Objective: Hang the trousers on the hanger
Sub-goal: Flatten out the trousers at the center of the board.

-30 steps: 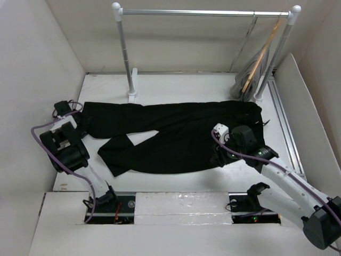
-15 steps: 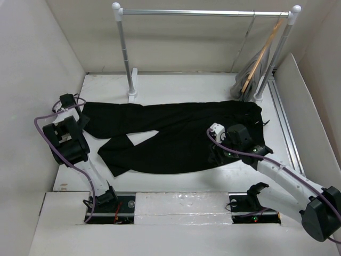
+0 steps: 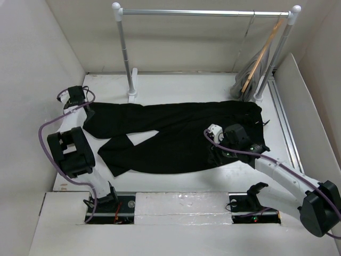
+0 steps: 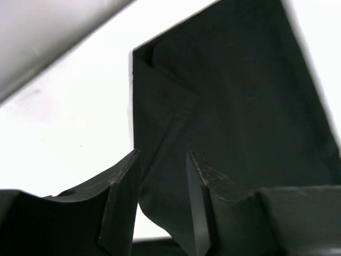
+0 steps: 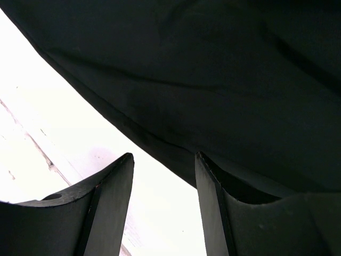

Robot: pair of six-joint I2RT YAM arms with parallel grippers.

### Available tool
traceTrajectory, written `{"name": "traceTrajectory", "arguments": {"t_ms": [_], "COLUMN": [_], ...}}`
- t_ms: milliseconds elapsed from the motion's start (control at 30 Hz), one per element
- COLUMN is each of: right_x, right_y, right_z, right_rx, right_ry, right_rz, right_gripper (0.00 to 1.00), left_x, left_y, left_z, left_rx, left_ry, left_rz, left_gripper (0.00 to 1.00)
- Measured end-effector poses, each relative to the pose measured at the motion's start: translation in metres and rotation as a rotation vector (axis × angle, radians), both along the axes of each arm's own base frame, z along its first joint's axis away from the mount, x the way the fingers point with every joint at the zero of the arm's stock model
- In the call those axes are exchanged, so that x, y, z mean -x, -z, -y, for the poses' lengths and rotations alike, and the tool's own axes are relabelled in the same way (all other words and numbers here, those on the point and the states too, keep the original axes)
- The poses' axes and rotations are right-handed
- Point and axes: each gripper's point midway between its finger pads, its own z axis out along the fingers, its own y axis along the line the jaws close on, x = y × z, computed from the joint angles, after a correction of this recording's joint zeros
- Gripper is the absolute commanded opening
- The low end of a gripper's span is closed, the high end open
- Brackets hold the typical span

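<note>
Trousers (image 3: 181, 133) flat on table (image 3: 176, 85) (legs leftward), hanger (image 3: 241, 80) on rack (image 3: 202, 12) at right

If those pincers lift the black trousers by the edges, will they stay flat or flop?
Probably flop: the trousers lie flat with soft folds at the hem, so unheld parts should sag. The cloth looks thin, so likely light. Spread this wide, lifting one end would probably drag the rest across the table.
</note>
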Motion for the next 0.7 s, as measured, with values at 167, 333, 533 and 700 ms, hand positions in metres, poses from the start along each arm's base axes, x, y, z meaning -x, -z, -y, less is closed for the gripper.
{"name": "traceTrajectory", "arguments": {"t_ms": [167,333,533,700], "right_x": [0.000,0.000,0.000,0.001], "right_y": [0.000,0.000,-0.004,-0.006], "right_z": [0.000,0.000,0.000,-0.001], "right_rx": [0.002,0.005,-0.001,-0.006], "right_ry": [-0.005,-0.010,-0.015,-0.022], "right_rz": [0.003,0.009,0.025,0.032], "right_gripper": [0.55,0.55,0.55,0.55], "left_x": [-0.010,-0.015,0.000,-0.002], "left_y": [-0.031,0.001,0.045,0.046], "left_z": [0.006,0.001,-0.001,0.001], "left_rx": [-0.092,-0.116,-0.109,-0.116], "left_ry": [0.026,0.032,0.050,0.071], "left_rz": [0.038,-0.089,-0.253,-0.258], "left_gripper": [0.38,0.38,0.37,0.32]}}
